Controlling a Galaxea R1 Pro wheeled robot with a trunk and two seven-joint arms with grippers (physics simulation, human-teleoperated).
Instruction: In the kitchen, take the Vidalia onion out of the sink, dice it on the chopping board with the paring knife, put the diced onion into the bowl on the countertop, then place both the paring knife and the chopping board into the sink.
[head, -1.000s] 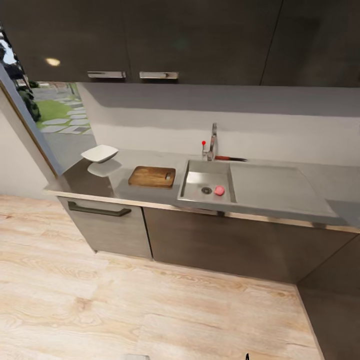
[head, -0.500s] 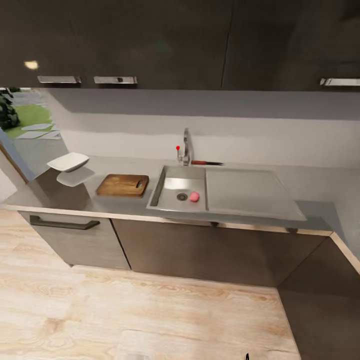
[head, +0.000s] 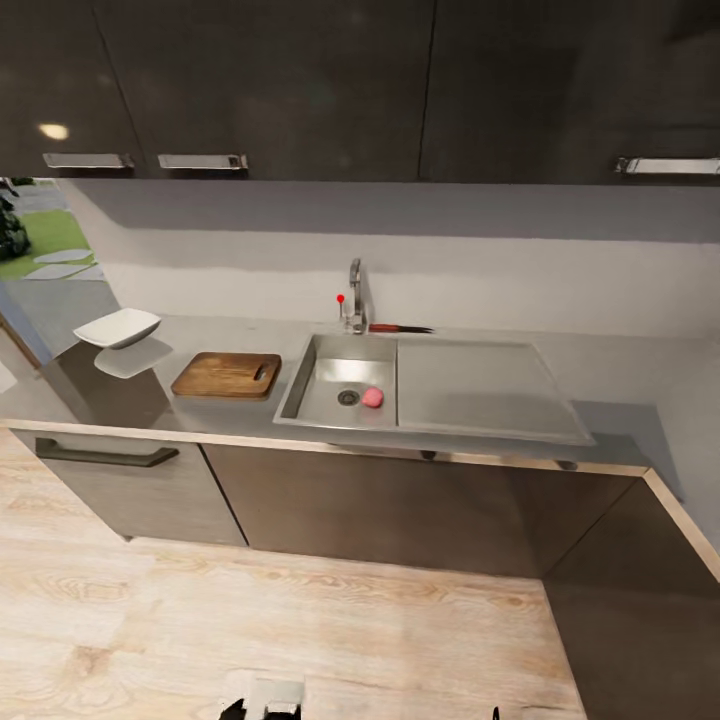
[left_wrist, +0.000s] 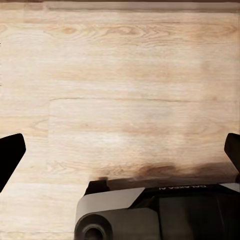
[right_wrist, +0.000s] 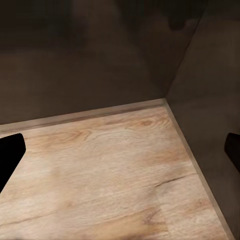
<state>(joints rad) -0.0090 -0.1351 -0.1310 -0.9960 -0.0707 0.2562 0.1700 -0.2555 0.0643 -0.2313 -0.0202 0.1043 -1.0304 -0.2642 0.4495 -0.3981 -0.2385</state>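
Both hands spread, tips cut off | paring knife (head: 400, 328) in plain view right of faucet (head: 354, 296)

The robot's matte black, blunt-tipped finger pads (left_wrist: 10, 157) show at the frame edges of both wrist views. The left wrist view shows its base (left_wrist: 150, 212): a pale grey rounded shell with a cylindrical joint, a glossy black panel and faint mirrored lettering.
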